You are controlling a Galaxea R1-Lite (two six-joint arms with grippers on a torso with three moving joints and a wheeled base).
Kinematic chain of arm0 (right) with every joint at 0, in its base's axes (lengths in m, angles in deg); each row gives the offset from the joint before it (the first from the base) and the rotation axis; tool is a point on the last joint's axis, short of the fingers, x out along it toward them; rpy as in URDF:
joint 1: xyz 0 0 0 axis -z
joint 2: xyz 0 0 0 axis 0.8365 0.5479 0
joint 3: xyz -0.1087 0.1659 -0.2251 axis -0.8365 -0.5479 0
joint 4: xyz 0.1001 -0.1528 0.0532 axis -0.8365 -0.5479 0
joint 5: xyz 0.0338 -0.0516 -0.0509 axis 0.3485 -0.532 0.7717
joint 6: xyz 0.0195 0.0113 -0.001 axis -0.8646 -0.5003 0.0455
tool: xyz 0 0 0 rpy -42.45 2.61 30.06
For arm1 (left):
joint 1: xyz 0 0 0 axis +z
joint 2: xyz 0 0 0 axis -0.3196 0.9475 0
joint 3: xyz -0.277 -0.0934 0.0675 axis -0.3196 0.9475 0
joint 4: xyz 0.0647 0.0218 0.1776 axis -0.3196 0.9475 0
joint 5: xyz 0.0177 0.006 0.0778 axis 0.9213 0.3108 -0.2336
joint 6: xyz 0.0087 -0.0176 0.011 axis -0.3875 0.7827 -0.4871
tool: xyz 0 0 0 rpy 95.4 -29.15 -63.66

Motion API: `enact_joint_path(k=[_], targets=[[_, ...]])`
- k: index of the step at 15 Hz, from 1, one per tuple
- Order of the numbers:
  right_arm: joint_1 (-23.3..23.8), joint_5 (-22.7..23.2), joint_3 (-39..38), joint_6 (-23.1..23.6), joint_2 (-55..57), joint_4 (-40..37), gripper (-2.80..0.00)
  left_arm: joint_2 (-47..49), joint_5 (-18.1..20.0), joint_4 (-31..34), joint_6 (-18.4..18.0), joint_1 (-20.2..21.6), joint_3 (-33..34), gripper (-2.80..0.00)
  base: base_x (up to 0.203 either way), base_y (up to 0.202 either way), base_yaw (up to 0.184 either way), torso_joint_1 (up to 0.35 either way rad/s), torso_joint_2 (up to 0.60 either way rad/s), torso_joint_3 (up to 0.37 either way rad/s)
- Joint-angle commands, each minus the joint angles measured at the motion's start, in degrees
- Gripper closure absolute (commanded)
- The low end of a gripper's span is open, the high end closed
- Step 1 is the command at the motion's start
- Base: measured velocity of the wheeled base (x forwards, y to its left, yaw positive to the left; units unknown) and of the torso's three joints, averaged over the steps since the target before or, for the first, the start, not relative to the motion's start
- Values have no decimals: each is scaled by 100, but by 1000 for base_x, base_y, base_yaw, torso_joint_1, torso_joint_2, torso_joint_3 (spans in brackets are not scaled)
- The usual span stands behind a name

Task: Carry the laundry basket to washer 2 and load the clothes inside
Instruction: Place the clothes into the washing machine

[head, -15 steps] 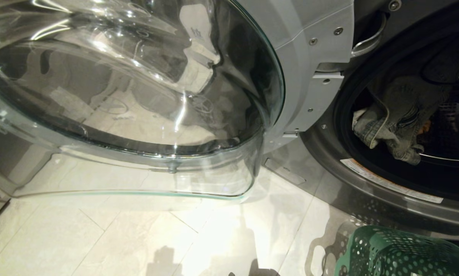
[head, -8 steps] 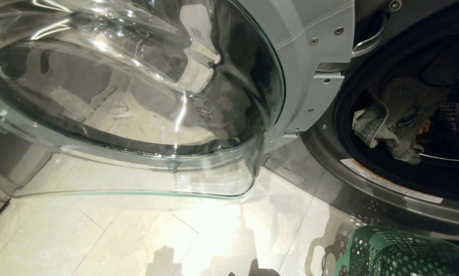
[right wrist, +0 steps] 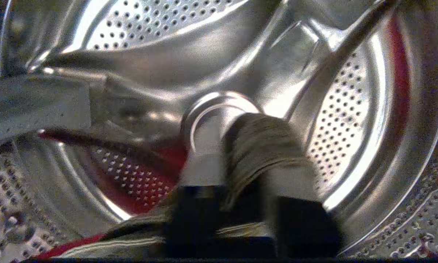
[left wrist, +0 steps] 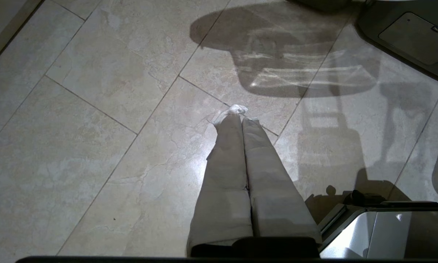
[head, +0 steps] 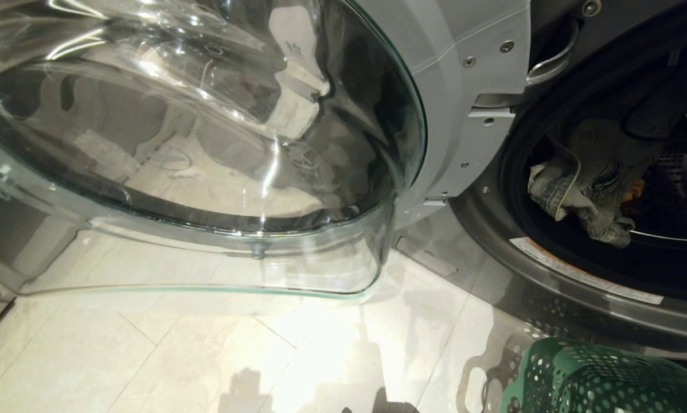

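Pale stone tiles (head: 148,355) cover the laundry room floor. On the left, the left gripper (left wrist: 241,117) hangs parked over bare tile, its jaws pressed together on nothing. Beside it the washer's glass door (head: 194,143) stands swung wide, leaving the drum mouth free for loading. Further right, denim clothes (head: 584,189) lie heaped just inside the drum (right wrist: 343,109), draped near its front lip. The right gripper (right wrist: 241,153) is reached inside the drum, a striped garment (right wrist: 259,146) between its partly parted jaws; whether it grips or has let go, I cannot tell. The green laundry basket (head: 596,378) sits on the floor below the opening, close for the next pick.
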Motion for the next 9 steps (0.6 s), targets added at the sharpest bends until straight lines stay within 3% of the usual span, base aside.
enact_joint_path(k=[1,6,9], targets=[[10,-15,-153,-20,-4,32,-280,-2,4,3,0,-2,0,0,0,0,0,0,0,0],[10,23,-755,-191,-86,-201,-280,-2,3,3,0,-1,0,0,0,0,0,0,0,0],[10,21,-986,-687,-284,-803,-280,-2,0,3,0,-2,0,0,0,0,0,0,0,0]])
